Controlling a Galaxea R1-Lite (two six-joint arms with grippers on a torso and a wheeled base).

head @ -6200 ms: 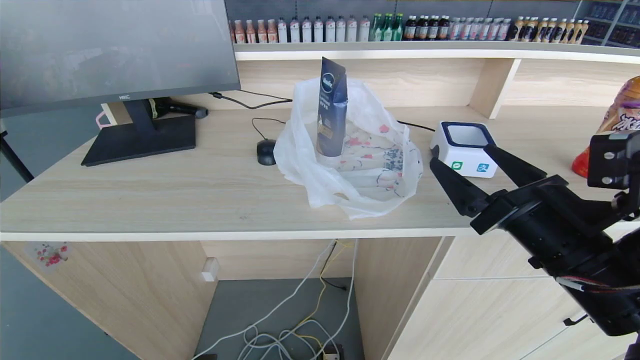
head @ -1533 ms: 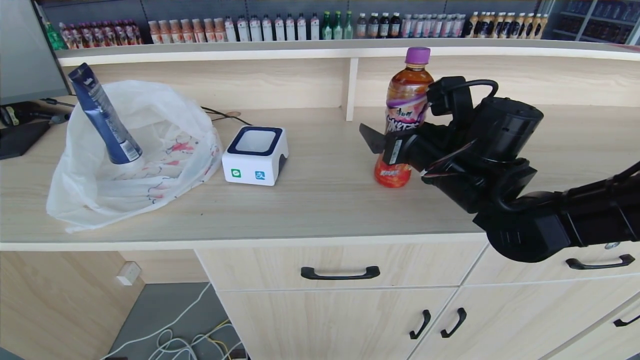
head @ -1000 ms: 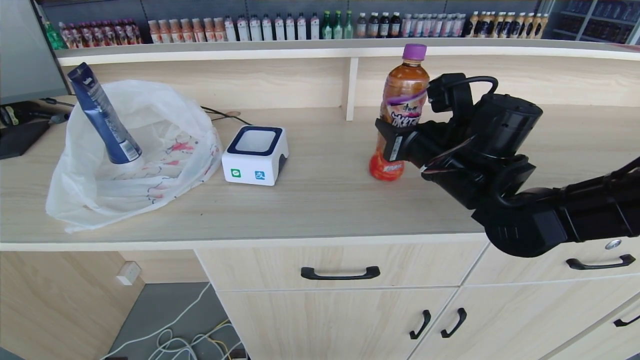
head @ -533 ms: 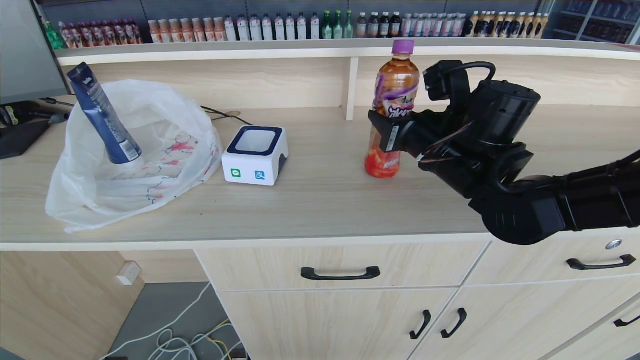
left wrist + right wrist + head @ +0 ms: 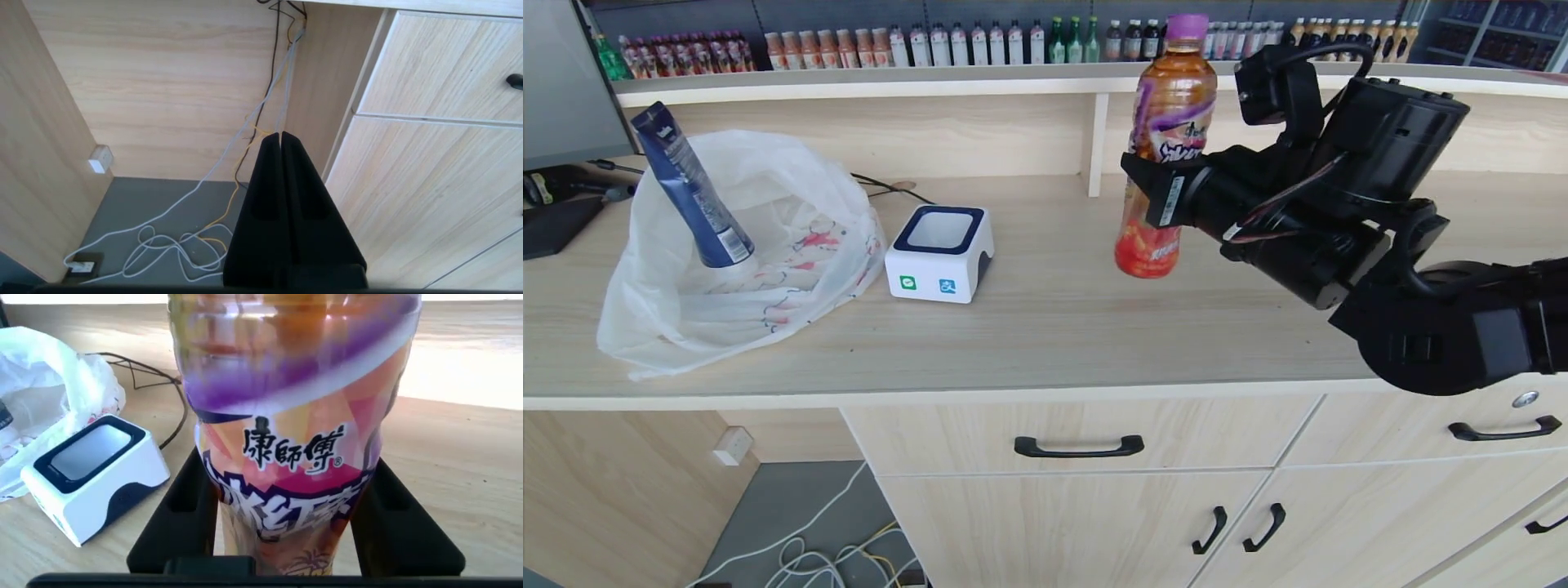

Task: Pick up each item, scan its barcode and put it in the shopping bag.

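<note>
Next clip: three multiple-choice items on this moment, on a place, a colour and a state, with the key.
1. Where is the scanner? A) between the shopping bag and the bottle B) inside the shopping bag C) right of the bottle
2. The bottle's cap is: A) green B) purple C) white
3. The bottle is: A) lying flat B) standing ungripped C) clamped upright in the right gripper
Key: A, it sits between them; B, purple in the head view; C, fingers flank its label.
</note>
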